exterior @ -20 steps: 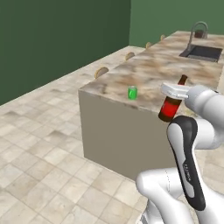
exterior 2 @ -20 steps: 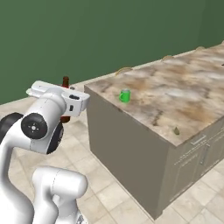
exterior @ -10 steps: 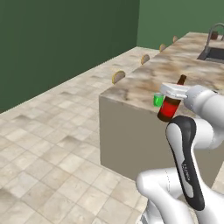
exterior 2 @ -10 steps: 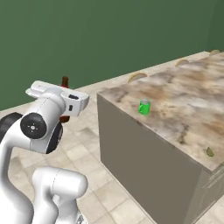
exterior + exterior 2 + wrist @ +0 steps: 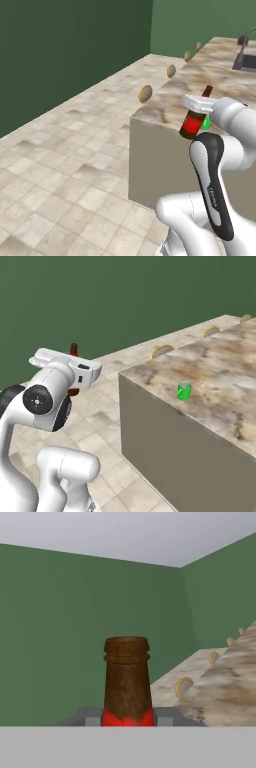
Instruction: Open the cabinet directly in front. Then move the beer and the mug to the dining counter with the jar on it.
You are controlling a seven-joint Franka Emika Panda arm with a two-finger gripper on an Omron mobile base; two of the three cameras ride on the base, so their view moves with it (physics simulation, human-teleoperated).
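Hand view, pincer point(image 5: 128, 717) clamped on beer point(image 5: 127, 679) body, mug point(image 5: 184, 390) on dining counter point(image 5: 220, 376), apparently upright.

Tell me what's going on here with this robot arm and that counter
The white robot arm's gripper is shut on a slim dark brown glass bottle with a red label, held beside the near end of the long island with the mottled brown-beige marble top. A small bright green mug already stands on that top near the corner. The bottle is not yet set down.
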